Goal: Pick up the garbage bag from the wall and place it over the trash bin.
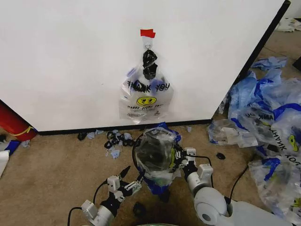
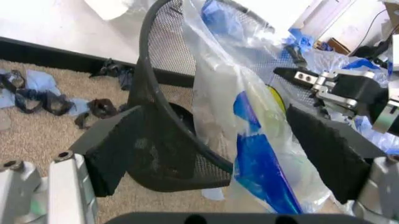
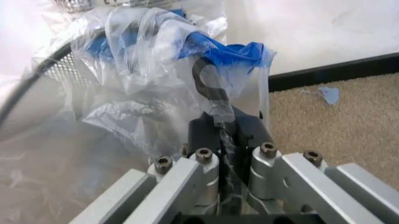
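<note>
The trash bin (image 1: 153, 151), black wire mesh, stands on the carpet just in front of the wall (image 1: 70, 56). A clear garbage bag (image 1: 162, 175) with blue handles is draped over its rim. My right gripper (image 1: 179, 157) is shut on the bag's film at the bin's right rim (image 3: 206, 84), the plastic pinched between its fingers (image 3: 221, 128). My left gripper (image 1: 133, 178) is open at the bin's near-left side, with its pads (image 2: 118, 149) either side of the mesh (image 2: 162, 140) and the bag (image 2: 262, 163). A like bag (image 1: 145, 96) printed "THANK YOU" hangs from the hook under the red tape (image 1: 147, 33).
A bluish heap of bags (image 1: 268, 122) covers the floor at the right. Black clips and blue scraps (image 1: 115, 139) lie along the wall's base. A red object (image 1: 11, 122) sits at the far left. Bare carpet lies at the left front.
</note>
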Tool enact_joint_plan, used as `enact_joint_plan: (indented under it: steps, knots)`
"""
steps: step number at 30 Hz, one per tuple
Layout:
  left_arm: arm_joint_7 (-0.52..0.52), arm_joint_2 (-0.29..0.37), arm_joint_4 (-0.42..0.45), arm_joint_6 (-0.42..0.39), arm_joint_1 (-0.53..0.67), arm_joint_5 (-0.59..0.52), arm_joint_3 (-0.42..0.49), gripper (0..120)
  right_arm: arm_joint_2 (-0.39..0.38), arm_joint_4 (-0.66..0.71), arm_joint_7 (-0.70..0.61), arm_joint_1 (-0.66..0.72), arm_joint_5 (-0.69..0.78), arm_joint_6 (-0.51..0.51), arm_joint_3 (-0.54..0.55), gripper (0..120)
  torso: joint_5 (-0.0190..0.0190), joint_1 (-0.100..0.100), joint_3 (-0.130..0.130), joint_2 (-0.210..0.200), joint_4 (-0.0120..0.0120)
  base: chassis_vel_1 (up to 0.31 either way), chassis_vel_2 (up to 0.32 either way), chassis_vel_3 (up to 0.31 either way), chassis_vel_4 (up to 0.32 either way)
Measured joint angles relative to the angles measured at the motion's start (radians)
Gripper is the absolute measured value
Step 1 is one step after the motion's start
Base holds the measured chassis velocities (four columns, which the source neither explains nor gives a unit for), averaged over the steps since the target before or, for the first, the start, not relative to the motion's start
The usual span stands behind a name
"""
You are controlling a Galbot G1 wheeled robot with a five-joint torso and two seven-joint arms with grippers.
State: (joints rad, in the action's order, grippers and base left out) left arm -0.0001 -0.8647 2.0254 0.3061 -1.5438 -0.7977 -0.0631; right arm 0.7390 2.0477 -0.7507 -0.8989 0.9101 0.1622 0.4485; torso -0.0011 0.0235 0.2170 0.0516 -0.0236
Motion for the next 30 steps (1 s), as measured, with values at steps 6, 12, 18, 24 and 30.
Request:
enact_joint_plan:
  steps: [6,12,18,24,30]
  knots:
    - [0.0,-0.002,-0.007,0.001,0.004,0.0,0.0,91,-0.004,0.009,0.012,-0.012,0.007,0.015,-0.003,1,0.0,0.0,0.0,0.0,0.0001,0.0,0.0,0.0,0.0]
    - [0.0,-0.003,-0.017,0.005,0.004,0.0,0.0,91,-0.011,0.019,0.018,-0.024,0.014,0.022,-0.011,1,0.0,0.0,0.0,0.0,0.0,0.0,0.0,0.0,0.0]
    - [-0.001,-0.002,-0.019,0.007,0.001,0.0,-0.002,91,-0.013,0.021,0.021,-0.025,0.024,0.023,-0.026,1,0.0,0.0,0.0,0.0,0.0,0.0,0.0,0.0,0.0]
    - [-0.002,-0.001,-0.005,0.007,0.008,-0.006,-0.007,91,-0.011,0.014,0.021,-0.026,0.023,0.023,-0.032,1,0.0,0.0,0.0,0.0,0.0,0.0,0.0,0.0,0.0]
    - [-0.002,-0.002,0.001,0.006,0.015,-0.012,-0.009,91,-0.01,0.007,0.02,-0.029,0.015,0.023,-0.032,1,0.0,0.0,0.0,0.0,0.0,0.0,0.0,0.0,0.0]
